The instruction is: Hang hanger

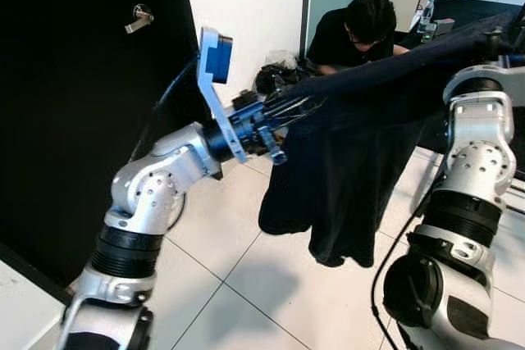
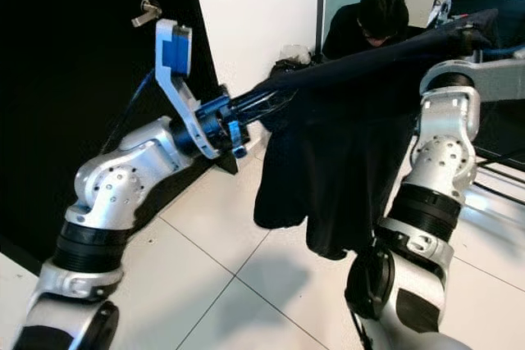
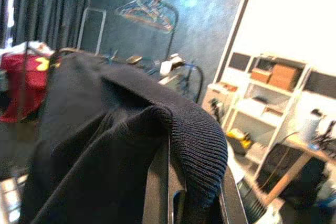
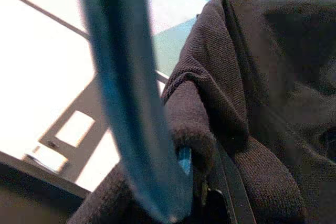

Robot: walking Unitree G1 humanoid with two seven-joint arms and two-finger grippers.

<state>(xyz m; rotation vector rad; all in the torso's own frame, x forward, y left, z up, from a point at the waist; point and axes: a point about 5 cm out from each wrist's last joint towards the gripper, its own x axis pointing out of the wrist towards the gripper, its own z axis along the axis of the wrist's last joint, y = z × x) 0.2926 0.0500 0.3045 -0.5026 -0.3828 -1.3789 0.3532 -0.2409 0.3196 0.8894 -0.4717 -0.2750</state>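
The dark navy knitted garment (image 1: 353, 161) is stretched out in mid-air between the robot's two raised arms, its top edge running in a sloping line from lower on the left to higher on the right, and its body hanging down in loose folds above the pale tiled floor (image 1: 246, 284) without touching it.

The left end effector (image 1: 283, 112) reaches out from the silver arm with its blue bracket, and its black fingers are clenched on the left end of the garment; seen from the wrist, ribbed knit (image 3: 194, 145) is draped right over the fingers (image 3: 157, 192). The right end effector (image 2: 467, 34) is up at the far high corner, where cloth covers it, and its fingers are closed on the garment. In the right wrist view a translucent blue strip (image 4: 131, 103) crosses in front of a bunched fold of the knit.

Behind the garment a person in black (image 1: 361, 26) crouches on the floor by the white wall (image 1: 246, 6), and a black door with a metal lever handle (image 1: 141, 19) stands at the left.
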